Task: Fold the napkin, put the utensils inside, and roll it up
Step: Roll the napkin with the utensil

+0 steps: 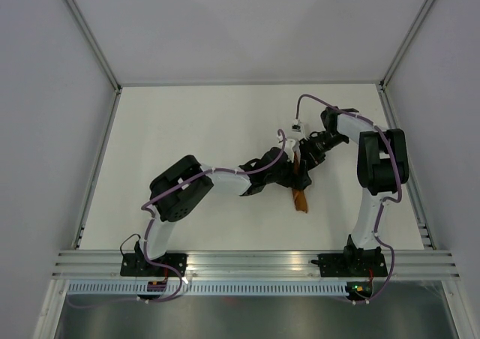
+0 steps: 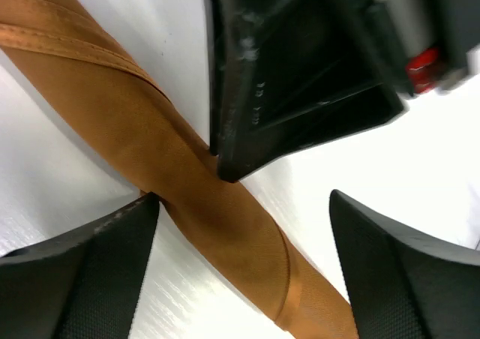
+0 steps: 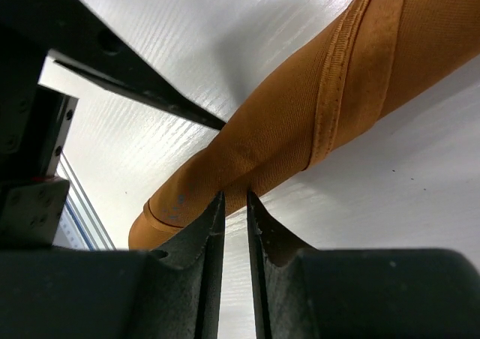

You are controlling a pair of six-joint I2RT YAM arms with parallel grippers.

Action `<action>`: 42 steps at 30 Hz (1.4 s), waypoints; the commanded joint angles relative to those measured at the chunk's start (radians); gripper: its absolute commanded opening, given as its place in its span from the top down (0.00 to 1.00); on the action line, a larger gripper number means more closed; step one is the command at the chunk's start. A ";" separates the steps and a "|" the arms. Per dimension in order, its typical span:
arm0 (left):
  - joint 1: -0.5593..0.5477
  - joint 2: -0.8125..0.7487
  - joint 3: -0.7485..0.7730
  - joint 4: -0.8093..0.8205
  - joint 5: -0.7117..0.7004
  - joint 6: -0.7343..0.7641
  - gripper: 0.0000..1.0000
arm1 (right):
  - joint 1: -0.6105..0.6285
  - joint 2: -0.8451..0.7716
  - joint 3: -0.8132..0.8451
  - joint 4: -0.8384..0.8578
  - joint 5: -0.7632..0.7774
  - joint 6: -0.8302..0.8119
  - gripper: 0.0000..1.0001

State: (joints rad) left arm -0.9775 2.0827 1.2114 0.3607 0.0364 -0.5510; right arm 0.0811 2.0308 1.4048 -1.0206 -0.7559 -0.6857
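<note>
The rust-orange napkin (image 1: 301, 198) lies rolled into a tight tube on the white table, near its middle. In the left wrist view the napkin roll (image 2: 150, 129) runs diagonally under my left gripper (image 2: 244, 200), whose jaws stand wide open, one on each side of it and clear of the cloth. My right gripper (image 3: 232, 198) is nearly closed, its tips pinching the side of the napkin roll (image 3: 300, 121) near one end. The two grippers (image 1: 296, 166) sit close together over the roll. The utensils are hidden from every view.
The right gripper's black body (image 2: 300, 76) hangs just beyond my left fingers. A black left finger (image 3: 135, 84) shows close by in the right wrist view. Metal rails (image 1: 255, 260) run along the table's near edge, and white walls enclose the other sides.
</note>
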 commanded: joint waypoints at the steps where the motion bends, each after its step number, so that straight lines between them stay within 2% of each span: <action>1: -0.004 -0.038 -0.012 -0.035 0.013 0.062 0.00 | -0.003 0.028 0.033 -0.009 -0.046 -0.026 0.77; 15: -0.007 -0.111 -0.053 -0.049 -0.066 0.080 0.01 | -0.003 0.013 0.028 0.005 -0.042 -0.014 0.78; 27: 0.032 -0.317 -0.107 -0.155 -0.089 0.085 0.00 | -0.014 -0.090 0.060 -0.003 -0.059 0.023 0.73; 32: 0.105 -0.467 -0.170 -0.242 -0.059 0.051 0.00 | -0.043 -0.178 0.059 0.106 -0.042 0.136 0.61; 36: 0.157 -0.616 -0.213 -0.324 -0.079 0.065 0.00 | -0.092 -0.320 0.033 0.235 0.024 0.268 0.52; 39: 0.187 -0.726 -0.236 -0.409 -0.114 0.092 0.00 | -0.135 -0.438 -0.012 0.347 0.127 0.363 0.38; 40: 0.194 -0.784 -0.242 -0.430 -0.125 0.097 0.00 | -0.142 -0.466 -0.032 0.388 0.159 0.385 0.29; 42: 0.210 -0.835 -0.259 -0.462 -0.147 0.109 0.00 | -0.167 -0.535 -0.044 0.410 0.190 0.436 0.19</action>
State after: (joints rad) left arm -0.7853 1.3319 0.9737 0.0013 -0.0639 -0.5007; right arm -0.0608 1.6009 1.3819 -0.7296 -0.6548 -0.3805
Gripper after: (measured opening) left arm 0.993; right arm 0.771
